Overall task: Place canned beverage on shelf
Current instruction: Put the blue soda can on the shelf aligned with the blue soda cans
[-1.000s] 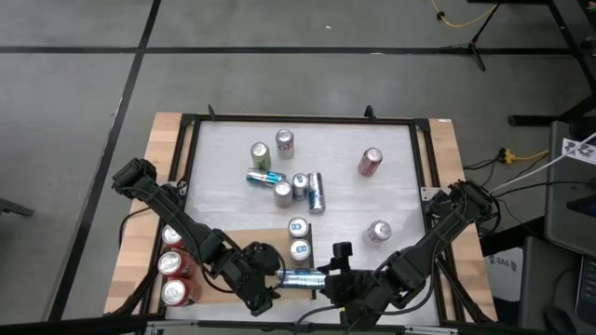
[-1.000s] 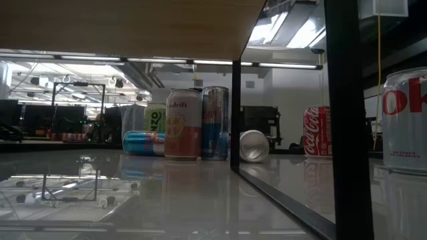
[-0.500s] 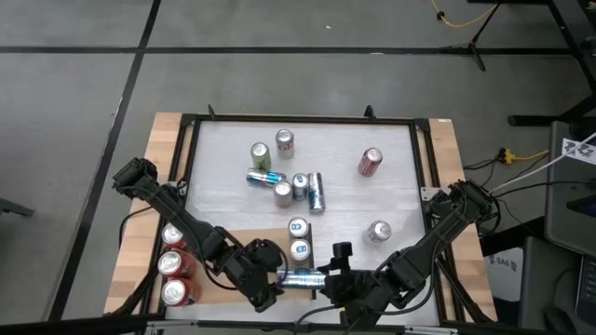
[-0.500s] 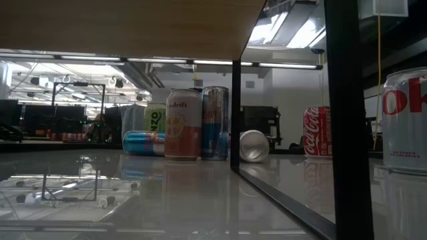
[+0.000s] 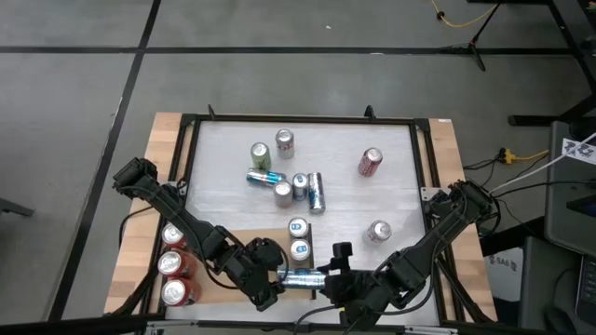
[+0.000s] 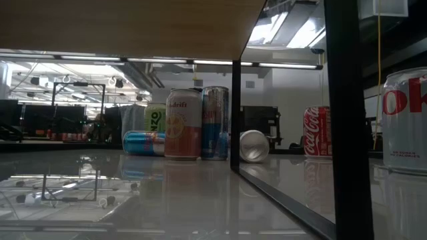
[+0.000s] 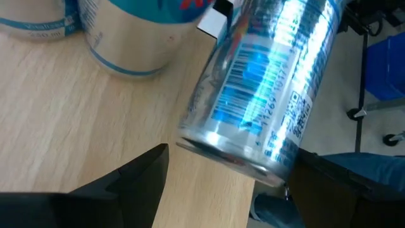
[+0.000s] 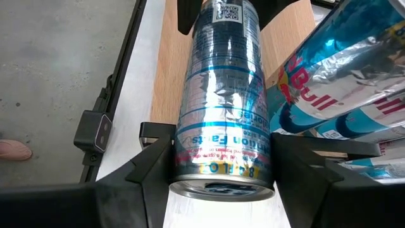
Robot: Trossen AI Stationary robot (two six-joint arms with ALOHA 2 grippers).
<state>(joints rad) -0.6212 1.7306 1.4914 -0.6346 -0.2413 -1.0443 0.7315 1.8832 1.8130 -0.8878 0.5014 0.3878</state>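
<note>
Only the right end effector is gripping the can (image 5: 300, 277) over the shelf (image 7: 76, 114), the left one open around its far end; early release is risking it rolling off.

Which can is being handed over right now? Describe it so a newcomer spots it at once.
Find the light-brown wooden shelf at the table's near-left corner in the high view. At its right edge, next to two upright blue-and-silver cans, a slim silver-and-blue can is held horizontally by the right tool alone, its far end between the left tool's open fingers. It is the only can gripped.
</note>
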